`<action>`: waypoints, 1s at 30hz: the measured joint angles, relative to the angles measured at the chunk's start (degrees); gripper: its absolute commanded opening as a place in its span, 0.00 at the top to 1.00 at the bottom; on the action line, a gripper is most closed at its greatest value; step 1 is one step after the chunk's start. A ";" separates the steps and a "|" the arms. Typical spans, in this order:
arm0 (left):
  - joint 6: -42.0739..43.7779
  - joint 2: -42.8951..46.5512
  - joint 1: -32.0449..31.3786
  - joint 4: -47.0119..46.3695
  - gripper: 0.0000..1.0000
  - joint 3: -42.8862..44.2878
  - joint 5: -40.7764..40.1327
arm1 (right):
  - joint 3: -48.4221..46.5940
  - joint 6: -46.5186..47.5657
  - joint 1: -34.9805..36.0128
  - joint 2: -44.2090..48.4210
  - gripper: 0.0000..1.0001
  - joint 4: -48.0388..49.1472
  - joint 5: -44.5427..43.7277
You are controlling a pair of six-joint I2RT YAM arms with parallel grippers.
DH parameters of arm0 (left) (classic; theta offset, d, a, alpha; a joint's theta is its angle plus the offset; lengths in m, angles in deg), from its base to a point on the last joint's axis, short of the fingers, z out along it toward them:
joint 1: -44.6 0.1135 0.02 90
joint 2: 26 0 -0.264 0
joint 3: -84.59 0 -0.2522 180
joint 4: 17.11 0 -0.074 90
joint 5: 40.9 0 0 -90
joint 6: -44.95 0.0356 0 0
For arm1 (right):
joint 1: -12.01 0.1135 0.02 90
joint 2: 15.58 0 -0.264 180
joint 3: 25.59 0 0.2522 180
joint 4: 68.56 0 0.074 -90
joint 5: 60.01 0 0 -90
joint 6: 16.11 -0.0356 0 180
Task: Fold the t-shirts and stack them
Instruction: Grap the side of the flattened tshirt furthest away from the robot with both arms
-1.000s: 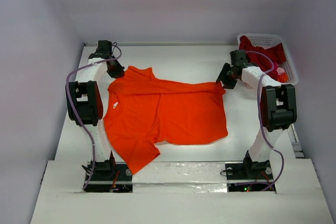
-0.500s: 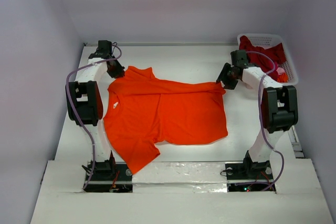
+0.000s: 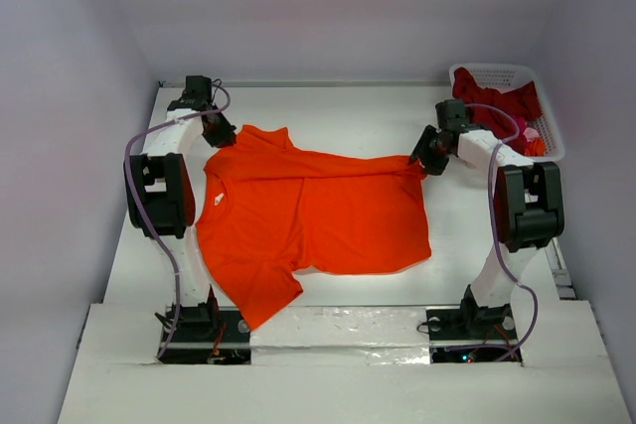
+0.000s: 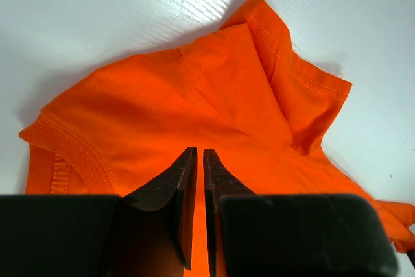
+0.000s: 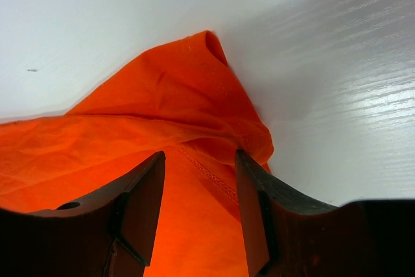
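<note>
1 orange t-shirt [image 3: 318, 215] lies flat, collar left, hem right.

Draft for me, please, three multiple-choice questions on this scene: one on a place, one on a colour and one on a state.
1. Where on the table does the white lattice basket stand?
A. At the far right corner
B. At the far left corner
C. Between the arm bases

2. What colour is the t-shirt spread on the table?
A. Dark crimson
B. White
C. Bright orange-red

3. How do the right arm's jaws stand?
A. Shut on the basket's rim
B. Open, astride a corner of the t-shirt
C. Shut on nothing, high above the table

Answers:
1 A: the top view shows the basket at the far right.
2 C: every view shows orange-red cloth.
3 B: the right wrist view shows the jaws apart with a cloth corner between them.
</note>
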 measured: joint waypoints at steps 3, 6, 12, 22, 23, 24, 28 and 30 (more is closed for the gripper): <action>0.00 0.00 0.00 0.20 0.94 0.52 0.07 | 0.66 -0.31 0.00 0.00 0.47 0.04 0.50; 0.00 0.00 0.00 0.17 0.94 0.87 0.17 | 0.70 -0.46 0.00 0.00 0.47 0.04 0.70; 0.00 0.00 0.00 0.28 0.93 0.94 0.20 | -0.61 -0.44 0.00 -1.11 0.46 -0.24 0.76; 0.00 0.00 0.00 0.63 0.93 0.94 0.37 | -4.11 -0.63 0.00 -3.30 0.58 -0.66 1.79; 0.00 0.00 0.00 0.61 0.94 0.94 0.44 | -4.33 -0.63 0.00 -3.48 0.58 -0.70 1.86; 0.00 0.00 0.00 0.63 0.94 0.94 0.48 | -4.48 -0.63 0.00 -3.58 0.58 -0.79 1.92; 0.00 0.00 0.00 0.72 0.94 1.03 0.68 | -4.94 -0.74 0.00 -4.15 0.56 -1.51 2.25; -0.02 0.00 0.00 1.11 0.94 1.40 0.79 | -4.96 -0.85 0.00 -4.46 0.56 -1.60 2.34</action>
